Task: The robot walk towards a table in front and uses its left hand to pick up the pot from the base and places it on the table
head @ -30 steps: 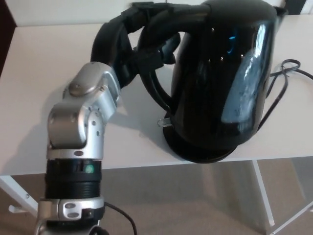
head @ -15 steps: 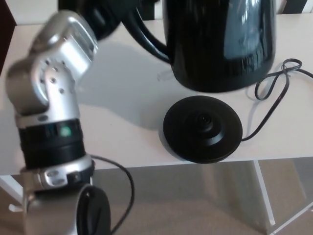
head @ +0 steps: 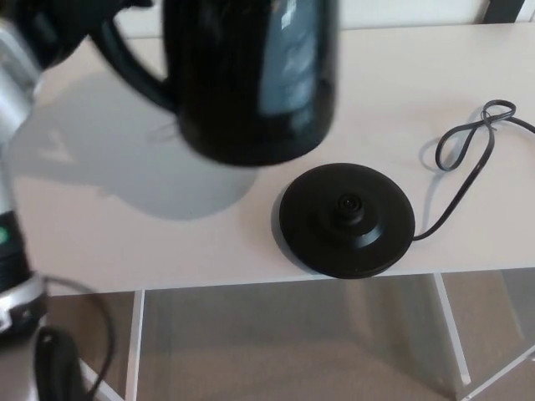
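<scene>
The black pot (head: pixel 251 75), a glossy kettle, hangs in the air above the white table (head: pixel 125 225), left of its round black base (head: pixel 346 219). Its shadow falls on the tabletop below it. My left hand (head: pixel 50 25) is shut on the pot's handle at the top left, mostly cut off by the picture's edge. The silver left forearm (head: pixel 12 167) runs down the left edge. The base lies bare near the table's front edge, with its centre connector showing. My right hand does not show.
A black power cord (head: pixel 468 142) loops from the base toward the right edge of the table. The table's front edge runs across the lower picture, with white table legs (head: pixel 451 334) and beige floor below.
The pot has been lifted off the base and carried to the left. My left arm has swung left with it, now mostly out of the picture.
</scene>
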{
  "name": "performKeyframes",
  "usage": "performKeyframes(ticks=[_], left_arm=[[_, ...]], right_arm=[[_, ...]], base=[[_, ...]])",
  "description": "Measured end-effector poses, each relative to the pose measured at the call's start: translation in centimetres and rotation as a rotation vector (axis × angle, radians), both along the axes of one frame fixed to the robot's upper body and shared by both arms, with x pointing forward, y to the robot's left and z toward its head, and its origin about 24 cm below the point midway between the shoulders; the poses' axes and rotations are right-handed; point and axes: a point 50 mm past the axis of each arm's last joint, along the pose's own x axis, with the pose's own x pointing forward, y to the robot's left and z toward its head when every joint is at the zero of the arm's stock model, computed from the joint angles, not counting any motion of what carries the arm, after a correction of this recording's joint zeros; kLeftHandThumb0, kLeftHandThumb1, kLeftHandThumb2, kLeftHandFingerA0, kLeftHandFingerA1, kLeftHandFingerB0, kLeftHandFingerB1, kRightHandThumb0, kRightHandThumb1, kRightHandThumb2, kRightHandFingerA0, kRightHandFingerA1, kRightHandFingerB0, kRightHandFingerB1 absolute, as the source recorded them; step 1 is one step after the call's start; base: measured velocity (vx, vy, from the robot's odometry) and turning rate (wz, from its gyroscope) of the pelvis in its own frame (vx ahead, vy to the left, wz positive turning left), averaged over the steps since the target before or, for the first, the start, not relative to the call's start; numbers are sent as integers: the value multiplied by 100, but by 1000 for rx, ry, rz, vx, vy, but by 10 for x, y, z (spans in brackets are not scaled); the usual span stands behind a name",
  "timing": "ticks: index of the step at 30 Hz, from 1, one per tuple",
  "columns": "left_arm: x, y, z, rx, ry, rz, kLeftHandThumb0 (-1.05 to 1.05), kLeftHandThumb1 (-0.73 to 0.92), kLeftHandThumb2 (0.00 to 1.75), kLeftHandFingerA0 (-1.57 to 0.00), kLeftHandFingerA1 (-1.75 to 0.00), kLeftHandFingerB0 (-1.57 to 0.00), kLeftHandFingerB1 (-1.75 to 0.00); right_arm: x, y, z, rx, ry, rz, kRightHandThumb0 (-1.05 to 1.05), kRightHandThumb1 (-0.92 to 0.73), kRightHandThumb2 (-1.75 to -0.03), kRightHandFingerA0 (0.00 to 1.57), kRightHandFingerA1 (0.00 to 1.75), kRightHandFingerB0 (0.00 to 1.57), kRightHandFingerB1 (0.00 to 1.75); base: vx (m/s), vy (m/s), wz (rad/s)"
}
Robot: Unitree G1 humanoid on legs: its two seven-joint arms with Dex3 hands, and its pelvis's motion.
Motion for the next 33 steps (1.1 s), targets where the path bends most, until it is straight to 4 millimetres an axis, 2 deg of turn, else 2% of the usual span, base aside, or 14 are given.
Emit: performKeyframes(ticks=[5, 10, 13, 16, 18, 19, 20, 21, 22, 25, 26, 28, 29, 33], left_arm=[[-4, 18, -16, 70, 42, 34, -21, 83, 64, -88, -163, -66, -97], [-6, 26, -31, 118, 85, 52, -22, 81, 65, -103, -130, -77, -86], [-9, 31, -47, 163, 127, 65, -20, 82, 66, -98, -133, -74, -87], [-11, 31, -52, 192, 124, 67, -21, 83, 66, -98, -133, -73, -88], [-11, 30, -54, 218, 110, 62, -21, 82, 64, -103, -124, -79, -70], [-12, 29, -56, 234, 103, 58, -21, 82, 64, -103, -124, -79, -70], [-12, 28, -57, 247, 98, 56, -31, 78, 63, -104, -98, -68, -43], [-12, 26, -59, 263, 94, 53, -31, 78, 63, -104, -98, -68, -43], [-13, 24, -62, 280, 89, 48, -44, 65, 61, -85, -54, -41, -34], [-15, 19, -70, 326, 87, 29, -44, 65, 61, -85, -54, -41, -34], [-15, 18, -72, 337, 88, 24, -77, 48, 81, 0, -1, 0, -5], [-16, 16, -76, 367, 89, 7, -77, 48, 81, 0, -1, 0, -5], [-17, 15, -77, 402, 87, -15, -88, 60, 59, 0, 0, 0, 0], [-20, 12, -77, 520, 63, -94, -91, 61, 58, 0, 0, 0, 0]], right_arm=[[1, 0, 0, 0, -3, 1, -9, -90, -66, 53, 51, 42, 46], [2, 0, 0, 1, -3, 2, -8, -90, -65, 54, 50, 42, 46], [1, 0, 0, 1, -3, 2, -10, -88, -66, 54, 52, 42, 47], [2, 1, 0, 1, -4, 3, -8, -89, -65, 56, 51, 43, 46], [2, 1, 0, 2, -5, 3, -10, -89, -66, 54, 51, 42, 47], [2, 1, 0, 2, -5, 4, -10, -89, -66, 54, 51, 42, 47], [2, 1, 0, 2, -5, 4, -10, -89, -66, 53, 52, 41, 47], [2, 1, 0, 2, -5, 4, -10, -89, -66, 53, 52, 41, 47], [2, 1, 0, 2, -5, 4, -10, -89, -66, 53, 52, 41, 47], [2, 1, 0, 2, -4, 4, -10, -89, -66, 53, 52, 41, 47], [2, 1, 0, 2, -5, 4, -9, -90, -66, 53, 51, 41, 46], [2, 1, 0, 2, -4, 4, -9, -90, -66, 53, 51, 41, 46], [3, 1, 0, 2, -5, 4, -11, -89, -65, 54, 51, 42, 46], [4, 1, 1, 3, -9, 2, -11, -89, -65, 55, 51, 42, 46]], base=[[0, 0, 0], [0, 0, 0], [0, 0, 0], [0, 0, 0], [0, 0, 0], [0, 0, 0], [0, 0, 0], [0, 0, 0], [0, 0, 0], [0, 0, 0], [0, 0, 0], [0, 0, 0], [0, 0, 0], [0, 0, 0]])
